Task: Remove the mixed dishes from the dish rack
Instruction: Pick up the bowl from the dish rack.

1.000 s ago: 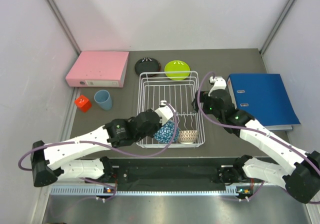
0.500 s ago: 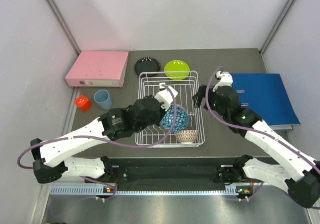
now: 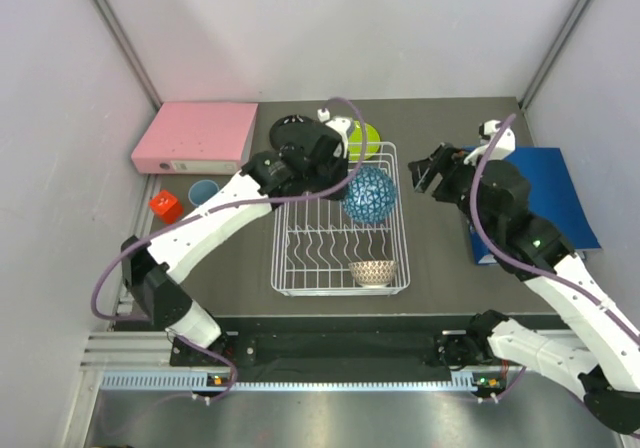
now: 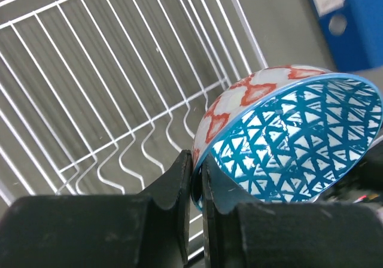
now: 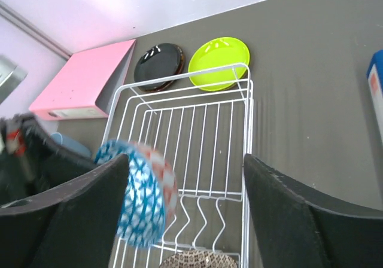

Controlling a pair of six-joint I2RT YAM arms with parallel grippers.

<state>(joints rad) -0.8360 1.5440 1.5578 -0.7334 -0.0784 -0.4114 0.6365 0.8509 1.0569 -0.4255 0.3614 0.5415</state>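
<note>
While the left gripper (image 3: pixel 352 182) is clamped on its rim, the blue patterned ceramic bowl (image 3: pixel 370 195) hangs tilted on edge over the far right part of the rectangular white wire dish rack (image 3: pixel 276 268), seen from the top camera. A beige patterned bowl (image 3: pixel 374 272) sits in the rack's near right corner. Beyond the rack's far edge lie a round dark plate (image 3: pixel 287 127) and a round lime green plate (image 3: pixel 367 140), both partly covered by the left arm. Left of the rack are a pink binder (image 3: pixel 195 136), a pale blue cup (image 3: pixel 203 190) and a small red cube (image 3: pixel 165 206). Right of the rack the right gripper (image 3: pixel 432 173) is raised with nothing in it, near a blue binder (image 3: pixel 545 193)

From the left wrist, the two dark fingers (image 4: pixel 175 187) are pressed together on the bowl's thin rim, one inside and one outside. The bowl shows a blue triangle pattern within and red and white shapes on its outer wall; the rack's wavy wires lie beneath, apart from it

From the right wrist, the black fingers (image 5: pixel 287 214) stand wide apart, holding nothing, with the rack between them in the frame. The blue bowl appears blurred over the rack's left side in this view, the beige bowl at the rack's near end, and the two plates just past its far end
</note>
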